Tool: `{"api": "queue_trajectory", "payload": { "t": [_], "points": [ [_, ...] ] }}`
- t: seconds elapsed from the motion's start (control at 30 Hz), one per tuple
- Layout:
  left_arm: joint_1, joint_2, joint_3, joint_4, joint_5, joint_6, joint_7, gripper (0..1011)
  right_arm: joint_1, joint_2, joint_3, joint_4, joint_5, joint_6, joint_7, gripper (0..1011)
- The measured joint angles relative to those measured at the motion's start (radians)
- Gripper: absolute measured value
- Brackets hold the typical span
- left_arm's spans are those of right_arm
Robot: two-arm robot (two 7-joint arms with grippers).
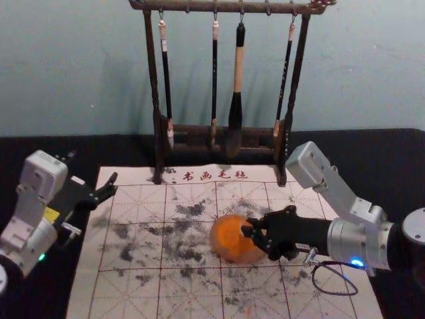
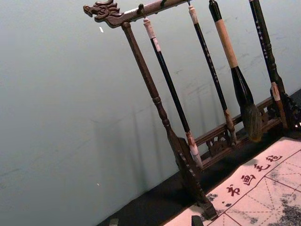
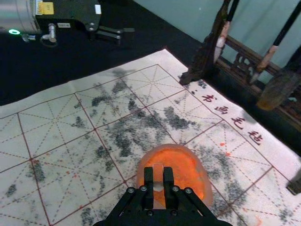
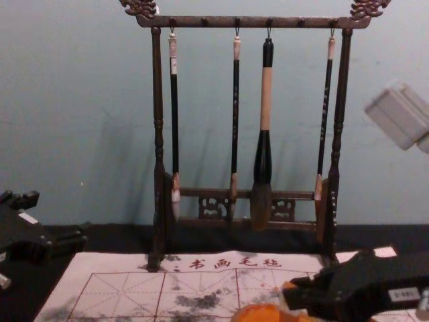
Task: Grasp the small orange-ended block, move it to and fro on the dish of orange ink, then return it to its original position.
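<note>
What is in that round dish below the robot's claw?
Orange ink covers most of the dish. The right gripper and the pale block between its fingers hide part; what lies directly behind them there can't be seen.

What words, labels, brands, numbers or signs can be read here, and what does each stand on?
"书画毛毡": on the felt mat.
Too small to read: the writing on the second brush from the left and the rightmost brush.
Too blurred to read: the labels on the left gripper and right gripper.
</note>
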Motion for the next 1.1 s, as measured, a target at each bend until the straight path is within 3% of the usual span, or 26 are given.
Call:
{"api": "queue_trajectory", "payload": {
  "t": [0.7, 1.1],
  "points": [
    [0.0, 0.0, 0.0, 0.0, 0.0, 0.0, 0.0, 1001, 0.053, -0.04, -0.037, 0.051, -0.004, -0.002, -0.014, 78],
    [0.0, 0.0, 0.0, 0.0, 0.0, 0.0, 0.0, 1001, 0.062, -0.046, -0.024, 0.08, -0.01, -0.002, -0.031, 78]
  ]
}}
